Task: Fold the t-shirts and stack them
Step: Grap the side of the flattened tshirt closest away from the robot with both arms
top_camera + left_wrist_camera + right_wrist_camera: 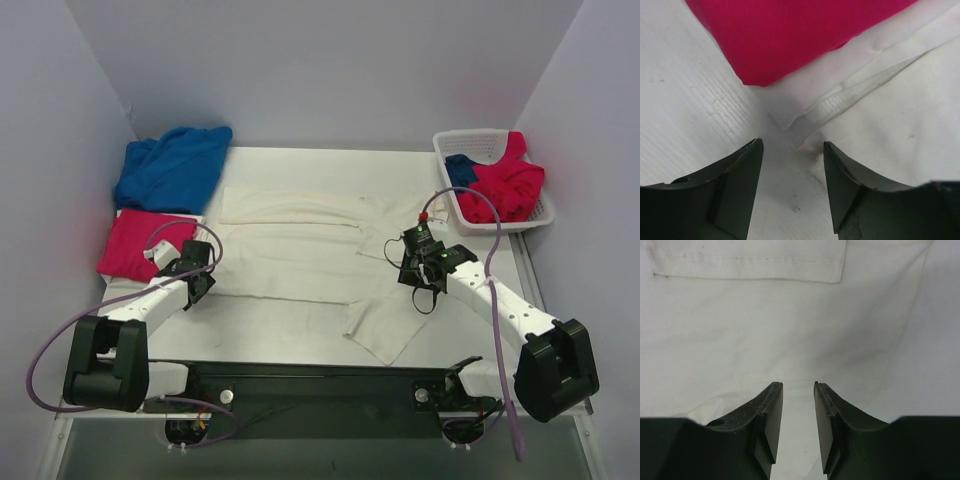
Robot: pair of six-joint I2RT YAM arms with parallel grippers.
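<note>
Left gripper is seen with jaws parted and empty; right gripper is likewise unclenched, low over plain cloth. Only the overhead view shows the cream shirt spread flat, its long axis from 9 to 3 o'clock. Its hem corner lies at the left gripper's 12 o'clock, a pink shirt beyond.

No text, label, brand, number or sign can be read in any view; none is made out on the cream-white t-shirt or the basket.
</note>
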